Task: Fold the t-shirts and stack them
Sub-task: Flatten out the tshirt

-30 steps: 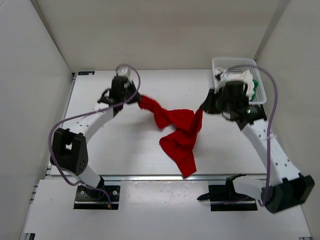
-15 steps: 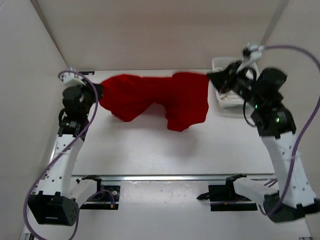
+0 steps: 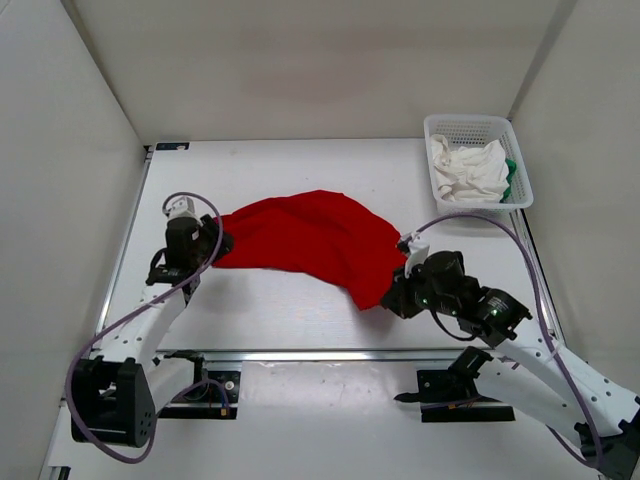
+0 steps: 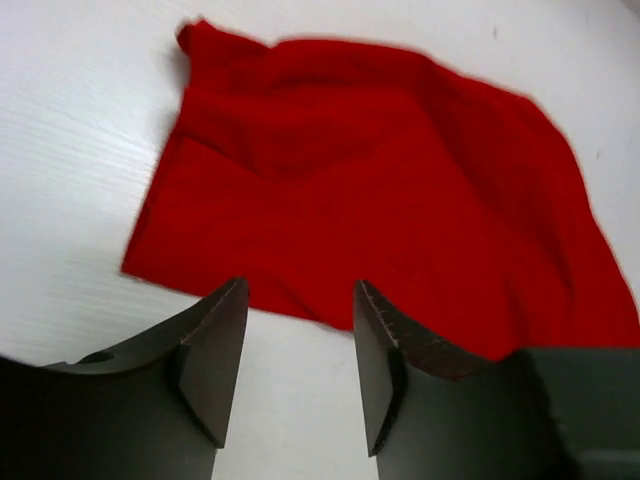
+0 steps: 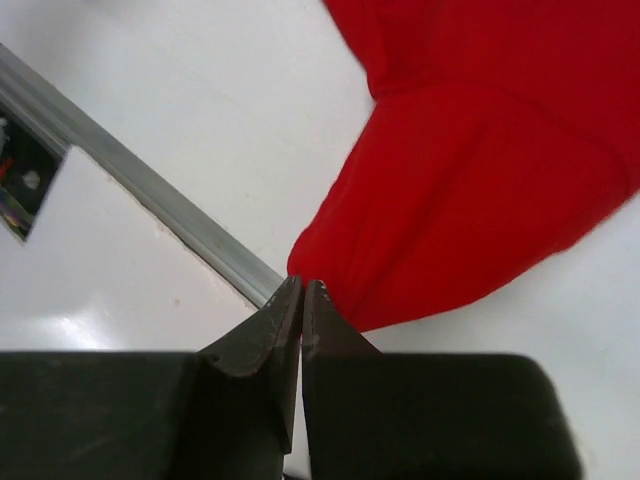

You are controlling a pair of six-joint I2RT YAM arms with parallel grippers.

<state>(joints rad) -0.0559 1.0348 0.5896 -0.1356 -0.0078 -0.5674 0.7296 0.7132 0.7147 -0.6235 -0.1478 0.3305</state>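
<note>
red t-shirt (image 3: 300,235) lay spread mid-table (image 3: 300,170) | left gripper (image 4: 300,288) — fingers apart, empty, at its left edge | right gripper (image 5: 302,285) — fingers together, pinching its near right corner | white t-shirt (image 3: 465,170), green t-shirt (image 3: 512,178) sat in mesh basket (image 3: 470,122)

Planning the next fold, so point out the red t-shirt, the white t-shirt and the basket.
red t-shirt (image 3: 310,235): top view, middle of the spread cloth.
white t-shirt (image 3: 465,172): top view, middle of the crumpled heap in the basket.
basket (image 3: 468,121): top view, its far rim.
</note>
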